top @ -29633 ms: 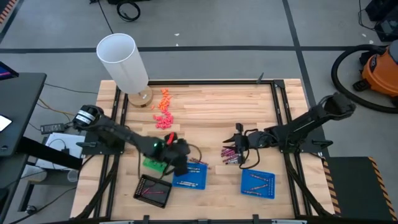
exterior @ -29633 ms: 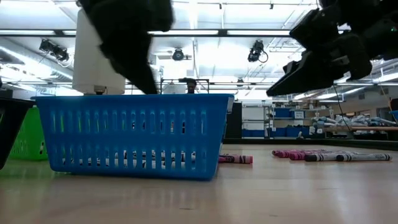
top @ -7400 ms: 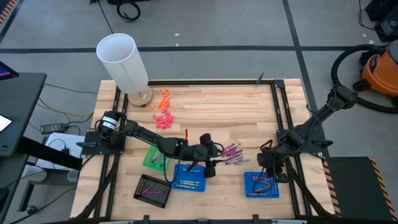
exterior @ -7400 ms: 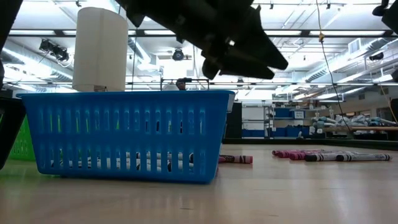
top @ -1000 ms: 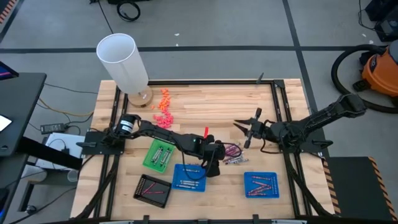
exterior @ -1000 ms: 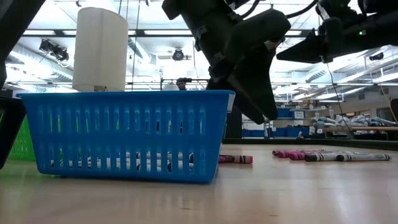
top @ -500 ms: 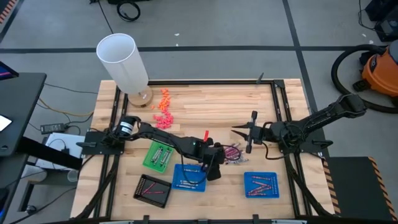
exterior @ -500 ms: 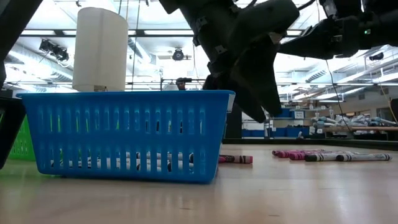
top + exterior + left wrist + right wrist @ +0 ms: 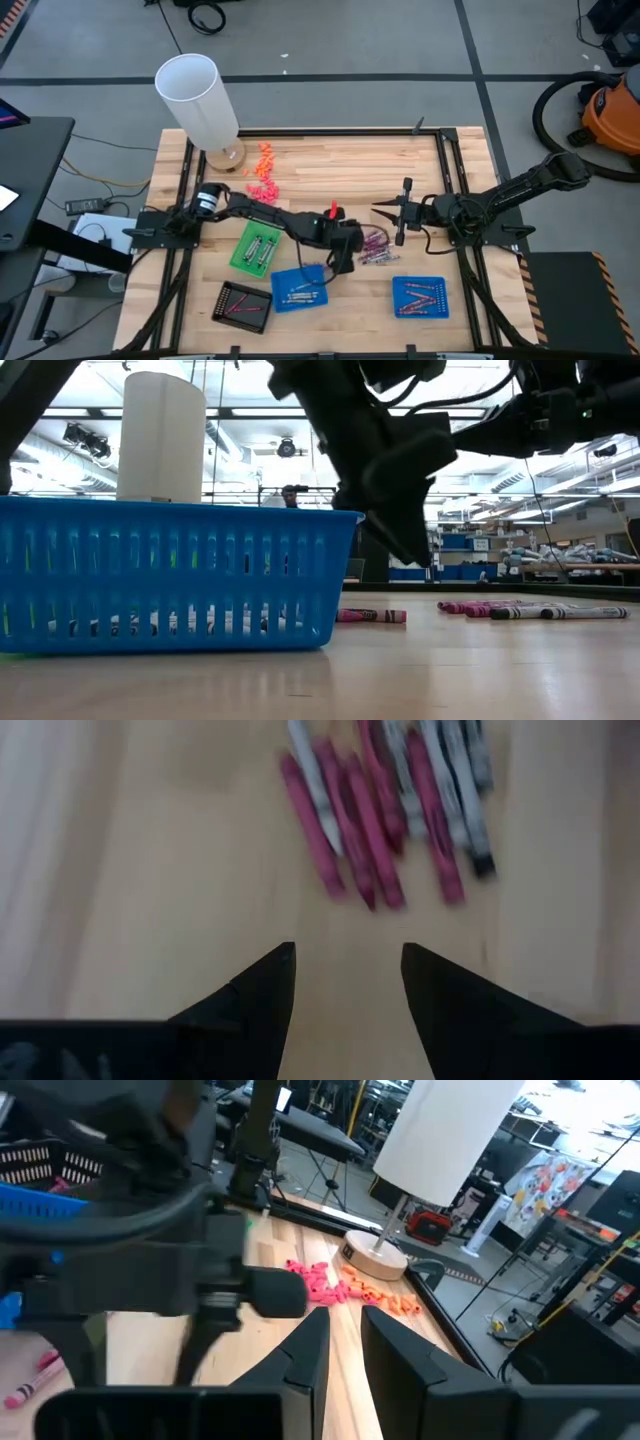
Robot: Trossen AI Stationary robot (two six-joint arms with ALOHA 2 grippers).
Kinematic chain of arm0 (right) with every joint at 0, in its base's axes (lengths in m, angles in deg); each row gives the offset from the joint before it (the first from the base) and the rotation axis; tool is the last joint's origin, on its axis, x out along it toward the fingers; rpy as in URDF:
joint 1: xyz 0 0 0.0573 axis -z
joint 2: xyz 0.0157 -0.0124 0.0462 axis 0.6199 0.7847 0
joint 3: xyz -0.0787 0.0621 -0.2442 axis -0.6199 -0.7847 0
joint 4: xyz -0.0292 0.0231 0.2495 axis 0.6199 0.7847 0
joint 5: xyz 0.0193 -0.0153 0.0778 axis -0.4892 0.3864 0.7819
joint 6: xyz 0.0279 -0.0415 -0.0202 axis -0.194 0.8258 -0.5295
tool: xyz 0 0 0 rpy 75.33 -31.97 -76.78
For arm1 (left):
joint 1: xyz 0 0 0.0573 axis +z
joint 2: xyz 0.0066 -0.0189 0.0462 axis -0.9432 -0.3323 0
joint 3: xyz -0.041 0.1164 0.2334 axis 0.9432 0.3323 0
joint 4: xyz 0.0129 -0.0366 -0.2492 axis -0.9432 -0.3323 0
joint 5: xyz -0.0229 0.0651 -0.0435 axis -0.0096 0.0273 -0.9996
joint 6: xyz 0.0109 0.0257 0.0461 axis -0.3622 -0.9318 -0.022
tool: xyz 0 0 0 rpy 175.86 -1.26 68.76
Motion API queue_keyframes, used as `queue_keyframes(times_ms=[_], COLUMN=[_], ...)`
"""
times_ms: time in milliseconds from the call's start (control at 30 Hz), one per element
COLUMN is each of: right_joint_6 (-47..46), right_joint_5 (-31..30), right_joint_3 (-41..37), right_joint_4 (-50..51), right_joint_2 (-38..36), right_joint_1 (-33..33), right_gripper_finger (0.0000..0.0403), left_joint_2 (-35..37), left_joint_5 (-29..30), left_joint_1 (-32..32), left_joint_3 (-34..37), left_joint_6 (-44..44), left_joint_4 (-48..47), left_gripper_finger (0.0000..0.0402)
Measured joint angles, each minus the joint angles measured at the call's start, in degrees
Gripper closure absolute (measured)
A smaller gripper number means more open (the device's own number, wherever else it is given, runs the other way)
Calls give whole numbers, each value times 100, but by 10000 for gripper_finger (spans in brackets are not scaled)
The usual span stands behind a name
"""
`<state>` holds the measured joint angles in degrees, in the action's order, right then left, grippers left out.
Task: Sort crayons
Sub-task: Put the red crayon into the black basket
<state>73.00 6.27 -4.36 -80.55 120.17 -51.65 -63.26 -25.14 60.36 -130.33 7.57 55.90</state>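
Several pinkish-red, maroon and silvery-grey crayons [image 9: 373, 247] lie flat in a loose pile on the wooden table; they also show in the left wrist view [image 9: 380, 810] and the low view [image 9: 530, 608]. My left gripper [image 9: 340, 264] hangs open, slanting down, just to the left of the pile and beside the right edge of a blue tray [image 9: 300, 288]; nothing is between its fingers [image 9: 348, 952]. That tray holds a few crayons. My right gripper [image 9: 380, 210] hovers level to the right of the pile, fingers a narrow gap apart [image 9: 345, 1325], holding nothing.
A second blue tray [image 9: 420, 297] with crayons sits at the near right. A green tray [image 9: 258, 248] and a black tray [image 9: 243, 305] stand to the left. A white cylinder [image 9: 200, 100] on a wooden base and orange and pink bits [image 9: 263, 175] are at the far left.
The left blue tray has slid toward the table's left and near edges and turned a little. My left gripper dipped beside the tray's right edge, then drew back toward the crayon pile, staying open. My right gripper rose and turned a little.
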Motion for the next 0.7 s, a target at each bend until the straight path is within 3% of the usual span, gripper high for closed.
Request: queue_keyframes(times_ms=[200,467,700], right_joint_6=[-81,-102,-101], right_joint_5=[-9,-51,-96], right_joint_3=[0,0,0], right_joint_4=[22,112,162], right_joint_2=[2,2,2], right_joint_1=[0,0,0], right_gripper_finger=[331,331,331], left_joint_2=[-5,-591,-736], left_joint_5=[-10,13,16], left_joint_1=[203,423,551], left_joint_3=[-2,0,-4], left_joint_6=[-4,22,145], left_joint_4=[718,1814,2064], left_gripper_finger=[207,207,207])
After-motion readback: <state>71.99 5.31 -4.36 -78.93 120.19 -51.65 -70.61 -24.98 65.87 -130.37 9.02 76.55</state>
